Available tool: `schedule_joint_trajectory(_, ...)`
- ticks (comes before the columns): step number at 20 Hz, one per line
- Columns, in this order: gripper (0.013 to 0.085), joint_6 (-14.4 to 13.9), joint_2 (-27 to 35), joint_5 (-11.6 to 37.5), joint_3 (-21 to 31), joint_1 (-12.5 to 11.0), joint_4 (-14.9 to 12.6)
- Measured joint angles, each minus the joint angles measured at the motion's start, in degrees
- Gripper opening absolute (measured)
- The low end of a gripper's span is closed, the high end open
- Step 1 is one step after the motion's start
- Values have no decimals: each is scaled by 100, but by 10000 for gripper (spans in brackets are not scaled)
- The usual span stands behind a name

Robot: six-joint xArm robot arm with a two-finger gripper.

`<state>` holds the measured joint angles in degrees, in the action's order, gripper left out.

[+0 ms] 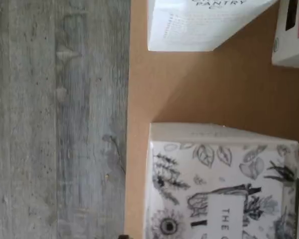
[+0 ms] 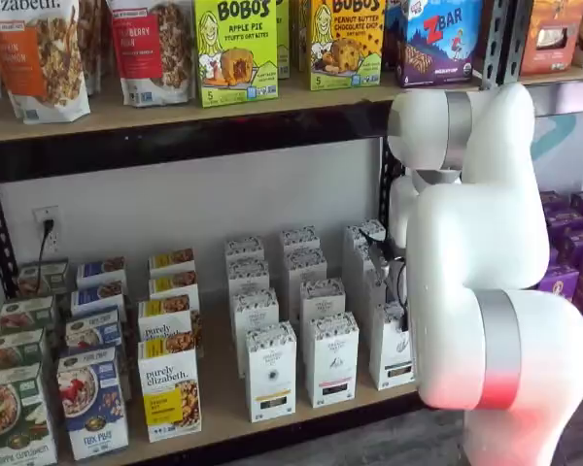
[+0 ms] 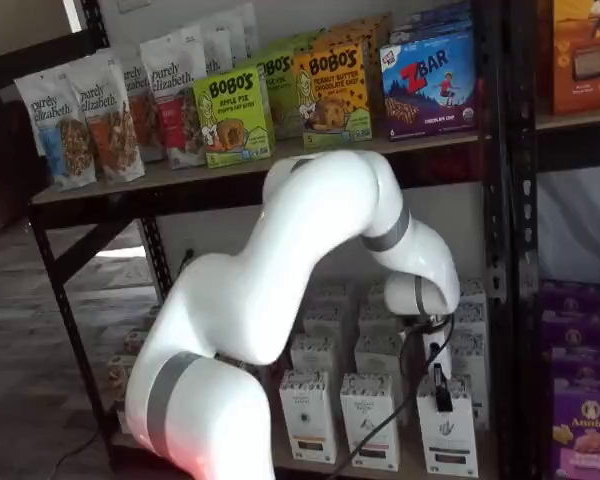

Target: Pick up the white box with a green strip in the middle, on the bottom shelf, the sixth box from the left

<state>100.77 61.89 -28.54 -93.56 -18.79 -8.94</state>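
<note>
The white box (image 3: 448,432) is the right-most carton of the front row on the bottom shelf (image 2: 223,416); in a shelf view it (image 2: 390,351) is partly behind the white arm. It stands upright with a speckled top and a dark strip on its front. My gripper (image 3: 439,385) hangs right over its top. Only a black finger and a cable show, and nothing is held. The wrist view shows a speckled carton top (image 1: 219,189) close below on the pale board (image 1: 189,94). I cannot tell whether it is the same box.
Two more columns of white cartons (image 2: 271,374) (image 2: 331,361) stand left of the box, with cereal and granola boxes (image 2: 168,393) further left. A black rack upright (image 3: 500,250) and purple boxes (image 3: 583,420) are to the right. The grey floor (image 1: 55,119) lies past the shelf's front edge.
</note>
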Motion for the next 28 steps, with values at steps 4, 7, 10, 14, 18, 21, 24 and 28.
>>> schedule_joint_trajectory(4,850,-229,165,-127,-200,24,-238)
schedule_joint_trajectory(7,850,-461,230,-236,-276,46,-483)
schedule_joint_trajectory(10,850,-594,281,-349,-339,80,-600)
schedule_joint_trajectory(14,850,-779,327,-288,-350,109,-773)
schedule_joint_trajectory(18,770,-957,327,-237,-310,96,-989)
schedule_joint_trajectory(21,690,-937,283,-174,-227,59,-1000)
schedule_joint_trajectory(24,690,-963,234,-91,-124,30,-1053)
schedule_joint_trajectory(28,690,-1022,178,-61,-7,20,-1121)
